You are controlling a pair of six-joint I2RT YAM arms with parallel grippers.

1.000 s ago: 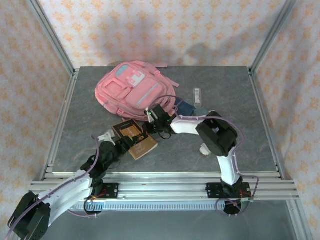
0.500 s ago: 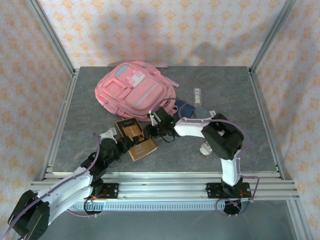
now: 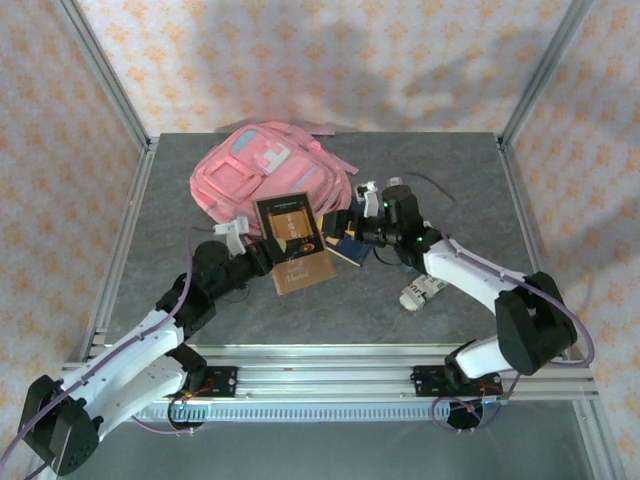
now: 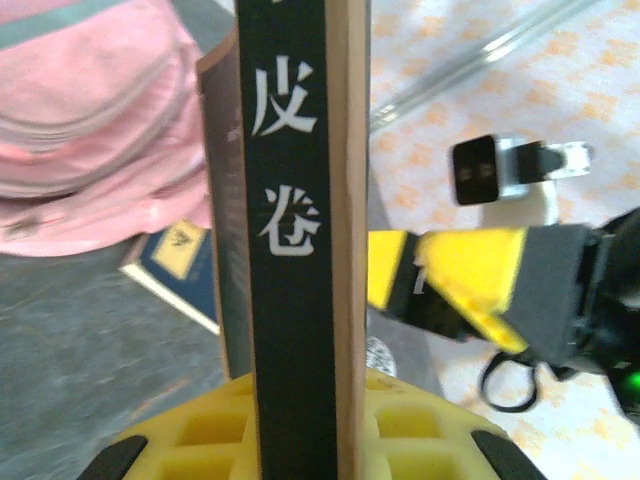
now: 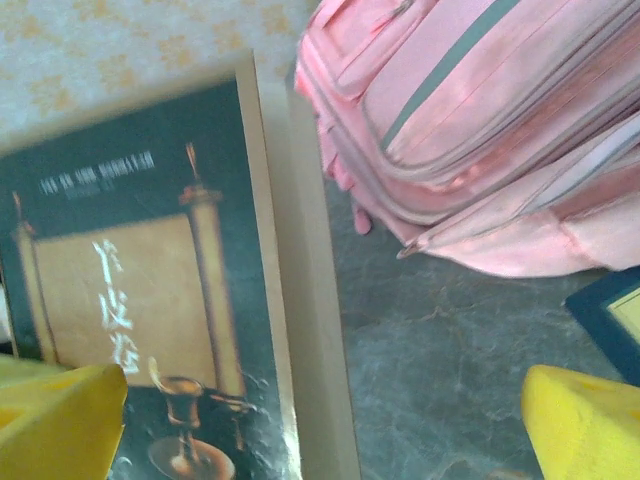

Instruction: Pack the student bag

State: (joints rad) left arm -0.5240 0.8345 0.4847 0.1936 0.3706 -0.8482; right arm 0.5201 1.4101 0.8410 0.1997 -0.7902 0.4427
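Lying front-up, student bag [image 3: 240,172], long axis running roughly left to right.

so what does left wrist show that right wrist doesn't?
Left wrist: the held book edge-on, its dark spine with white characters seated in the left gripper, and a frame rail behind. Right wrist: that book's front cover, a scroll and goblet picture. Both: the book itself, the pink student bag, the blue book lying by the bag, and the right gripper, fingers wide apart.
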